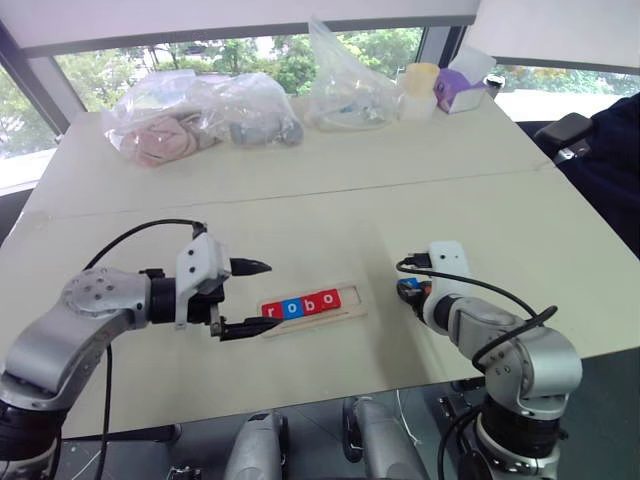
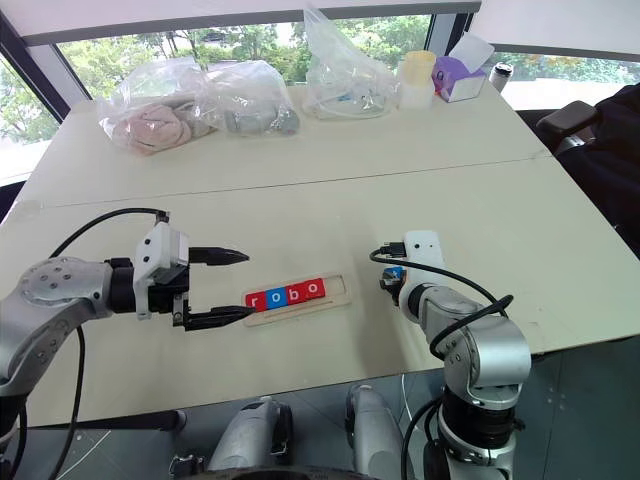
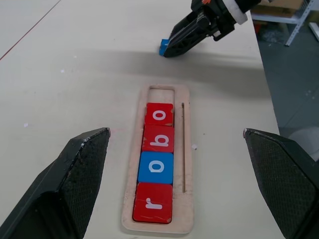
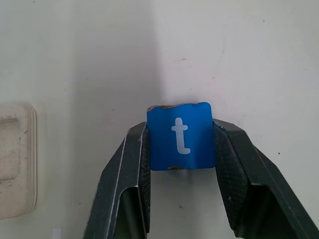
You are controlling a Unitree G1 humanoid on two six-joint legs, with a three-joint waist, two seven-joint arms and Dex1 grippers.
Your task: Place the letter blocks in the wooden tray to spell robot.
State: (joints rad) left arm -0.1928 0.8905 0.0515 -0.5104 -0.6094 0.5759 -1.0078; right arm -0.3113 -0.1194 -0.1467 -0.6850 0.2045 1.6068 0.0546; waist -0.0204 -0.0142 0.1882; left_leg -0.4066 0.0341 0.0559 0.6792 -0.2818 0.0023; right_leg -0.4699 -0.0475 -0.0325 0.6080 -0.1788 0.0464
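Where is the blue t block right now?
The blue t block is clamped between the right gripper's jaws, over the table to the robot's right of the wooden tray, past its empty end slot.

Surfaces: wood, plastic-looking tiles, matt table
wooden tray (image 3: 185, 164) pale unfinished wood, smooth; letter blocks (image 3: 158, 138) glossy red/blue with white print; t block (image 4: 180, 136) chipped at its edges; gripper fingers (image 4: 238, 164) black, finely textured pads; table (image 1: 300, 190) matt cream; bags (image 1: 200, 115) along its far edge, clear crinkled plastic
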